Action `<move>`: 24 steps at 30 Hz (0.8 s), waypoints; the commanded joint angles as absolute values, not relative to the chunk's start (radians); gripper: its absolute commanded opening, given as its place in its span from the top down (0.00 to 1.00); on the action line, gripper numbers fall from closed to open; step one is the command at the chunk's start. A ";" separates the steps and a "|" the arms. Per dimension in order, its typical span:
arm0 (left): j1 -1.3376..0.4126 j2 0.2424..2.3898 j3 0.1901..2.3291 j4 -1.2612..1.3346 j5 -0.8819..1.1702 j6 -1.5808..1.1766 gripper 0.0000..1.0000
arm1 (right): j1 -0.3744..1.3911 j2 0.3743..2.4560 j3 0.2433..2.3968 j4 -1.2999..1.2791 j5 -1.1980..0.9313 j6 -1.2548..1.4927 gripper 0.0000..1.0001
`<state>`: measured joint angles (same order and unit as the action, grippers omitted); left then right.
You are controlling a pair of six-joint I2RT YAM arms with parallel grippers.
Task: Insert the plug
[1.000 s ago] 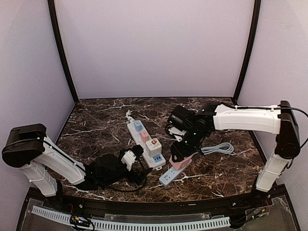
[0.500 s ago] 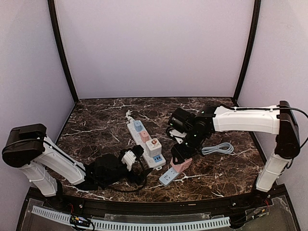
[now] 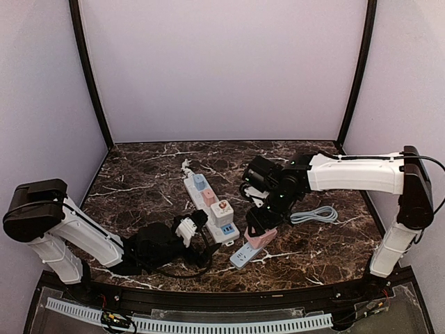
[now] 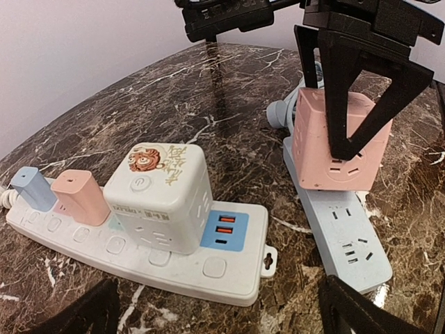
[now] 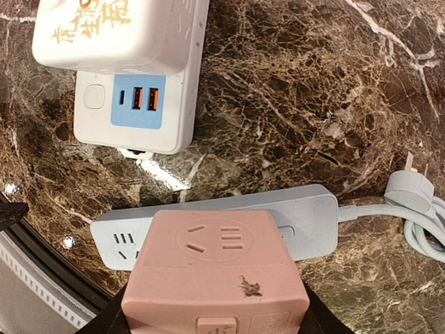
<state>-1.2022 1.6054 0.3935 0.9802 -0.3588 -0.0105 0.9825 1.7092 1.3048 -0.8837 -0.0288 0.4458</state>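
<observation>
Seen from above, the right claw (image 3: 263,224) grips the pink cube-shaped plug adapter (image 3: 261,239) over the pale blue power strip (image 3: 243,257) on the dark marble desk (image 3: 139,181). Its arm reaches in from the right with the wrist bent down. The left claw (image 3: 189,227) rests low, wide open and empty, beside the white power strip (image 3: 208,203).

The left wrist view shows the cube tilted against the blue strip, seemingly not seated.

The right wrist view hides the prongs, so pressing home appears to be what is left.

The pink cube adapter (image 5: 215,278) hid its prongs and the sockets under it on the blue strip (image 5: 311,226), leaving seating unclear.
</observation>
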 commanded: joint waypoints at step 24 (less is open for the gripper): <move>-1.198 1.604 0.385 1.017 -0.352 -0.009 0.04 | 0.998 1.722 1.319 -0.945 0.037 0.479 1.00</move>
